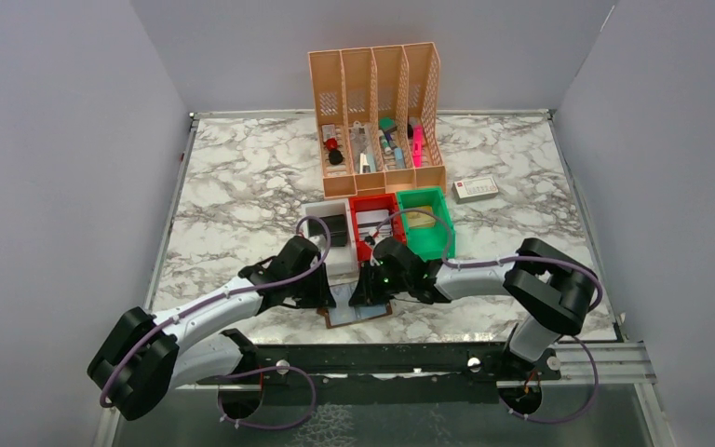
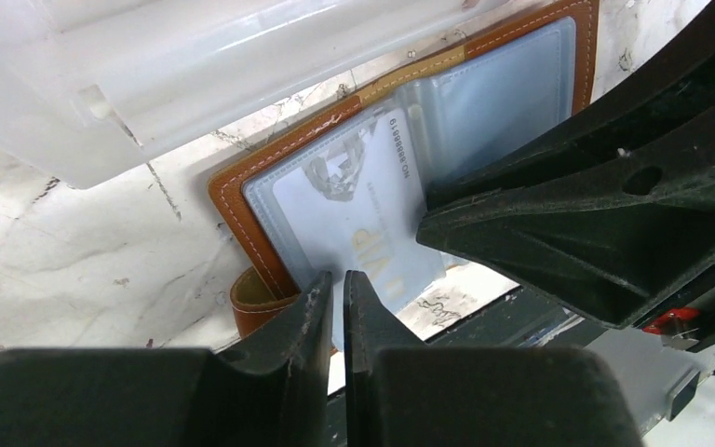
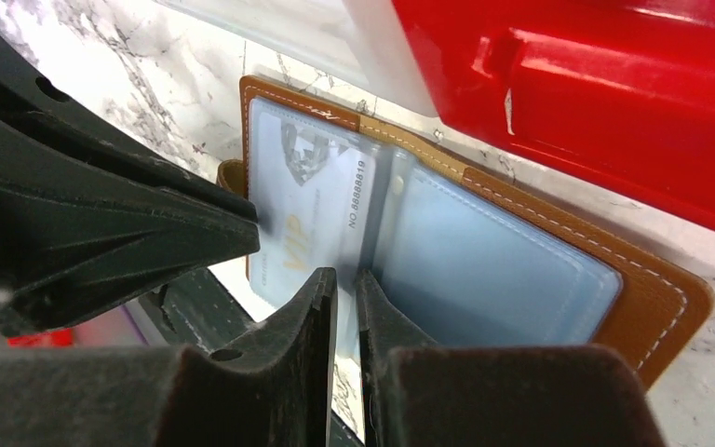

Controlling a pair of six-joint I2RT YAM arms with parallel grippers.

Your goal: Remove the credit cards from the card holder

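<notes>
The brown card holder point(image 1: 361, 316) lies open at the table's near edge, its clear sleeves facing up point(image 2: 242, 216) point(image 3: 656, 300). A pale credit card point(image 2: 354, 200) point(image 3: 305, 209) printed VIP sticks partly out of one sleeve, past the holder's edge. My left gripper point(image 2: 337, 285) point(image 1: 333, 294) is shut on that card's near corner. My right gripper point(image 3: 346, 279) point(image 1: 365, 289) is shut on the edge of a clear sleeve at the holder's middle fold. The two grippers almost meet over the holder. Other cards are in the red bin.
Just behind the holder stand a white bin point(image 1: 328, 244), a red bin point(image 1: 372, 216) and a green bin point(image 1: 425, 223). An orange file organiser point(image 1: 377, 102) stands further back, with a white box with a red end point(image 1: 476, 189) to its right. A black rail point(image 1: 382, 358) borders the near edge.
</notes>
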